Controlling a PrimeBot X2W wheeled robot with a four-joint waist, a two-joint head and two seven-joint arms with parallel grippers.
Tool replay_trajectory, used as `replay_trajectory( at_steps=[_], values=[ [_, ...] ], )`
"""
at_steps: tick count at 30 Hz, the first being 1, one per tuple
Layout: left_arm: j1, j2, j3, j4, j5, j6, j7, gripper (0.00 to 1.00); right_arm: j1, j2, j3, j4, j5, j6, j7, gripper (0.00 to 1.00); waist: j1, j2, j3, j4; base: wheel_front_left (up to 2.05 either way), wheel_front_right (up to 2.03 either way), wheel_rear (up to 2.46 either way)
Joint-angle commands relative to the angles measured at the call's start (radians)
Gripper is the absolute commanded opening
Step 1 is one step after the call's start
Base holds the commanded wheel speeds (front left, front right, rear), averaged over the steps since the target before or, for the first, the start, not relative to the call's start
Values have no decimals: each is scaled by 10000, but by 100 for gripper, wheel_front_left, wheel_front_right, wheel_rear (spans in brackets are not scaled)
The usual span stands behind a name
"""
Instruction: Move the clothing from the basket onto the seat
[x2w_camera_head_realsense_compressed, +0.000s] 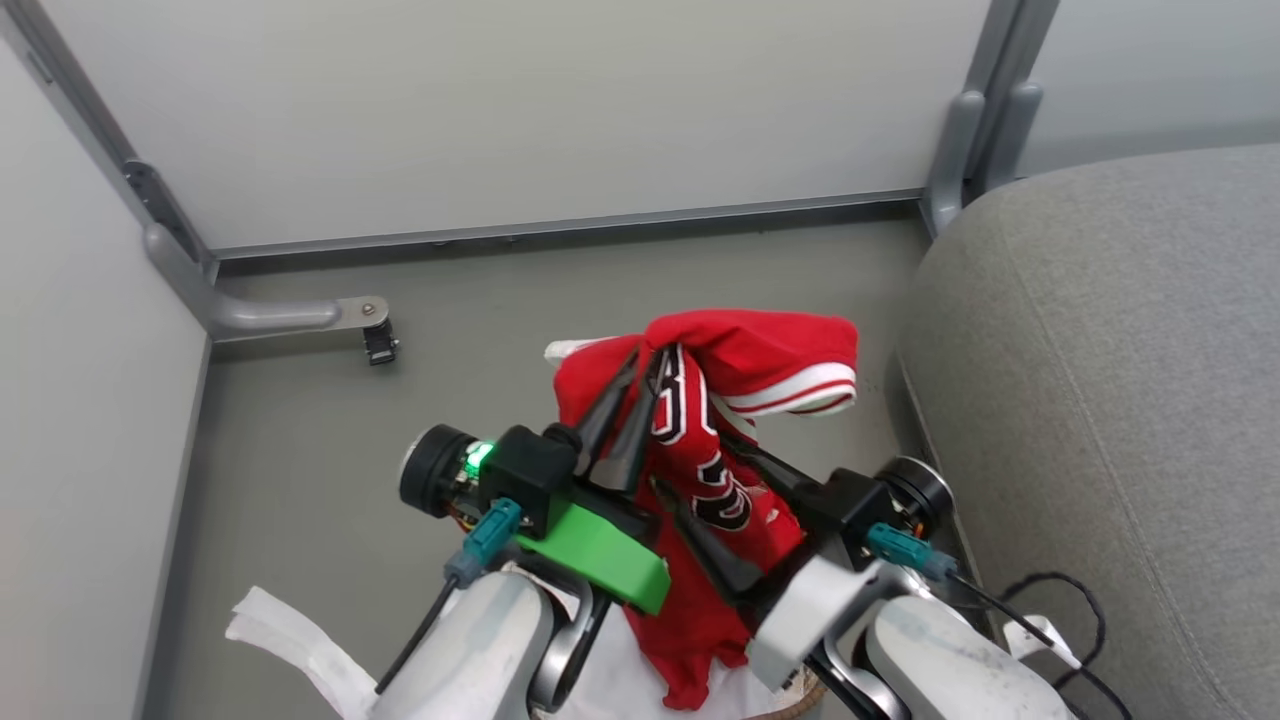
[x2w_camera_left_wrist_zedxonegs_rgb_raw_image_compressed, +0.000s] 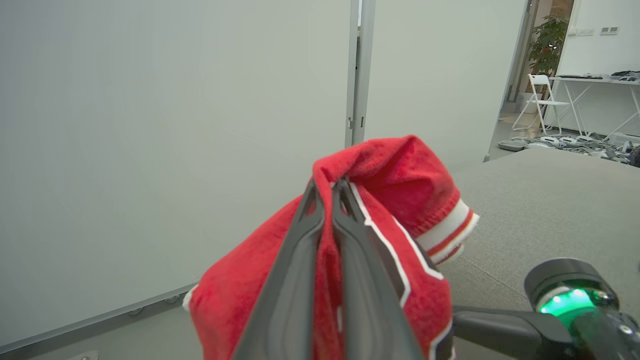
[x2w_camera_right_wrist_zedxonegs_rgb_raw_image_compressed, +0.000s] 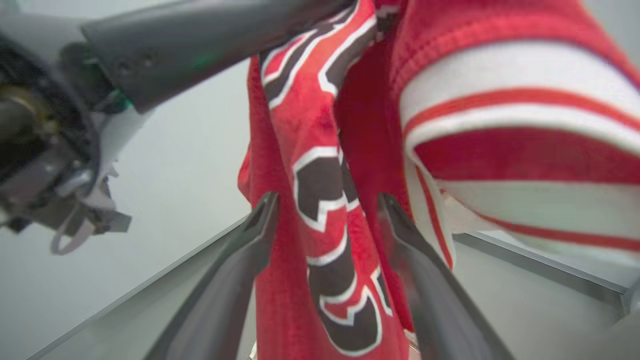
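Red jersey (x2w_camera_head_realsense_compressed: 745, 365) is hanging pinched in the closed left gripper (x2w_camera_head_realsense_compressed: 648, 358), the right gripper (x2w_camera_right_wrist_zedxonegs_rgb_raw_image_compressed: 327, 197) straddling it, fingers apart; its tail is still hanging over the basket, left of the seat (x2w_camera_head_realsense_compressed: 1100, 400).

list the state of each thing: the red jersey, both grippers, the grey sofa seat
red jersey with black-and-white lettering: held up in the air, hanging bunched
left gripper: shut on the jersey's top fold
right gripper: open, a finger on each side of the hanging cloth
large grey fabric sofa seat: jersey not yet on it
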Motion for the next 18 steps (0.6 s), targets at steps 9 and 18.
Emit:
replay_trajectory(
  at_steps=[9,18],
  values=[
    [-109,19,-703,-193,-527,223,-41,0,-788,572,70,1691,715,-10,-48,0,1,0,-26,589,0,0,0],
    [218,18,-63,-267,-93,352,-25,100,-241,254,-689,1226,961,-10,-37,0,1,0,256,-539,0,0,0]
  ],
)
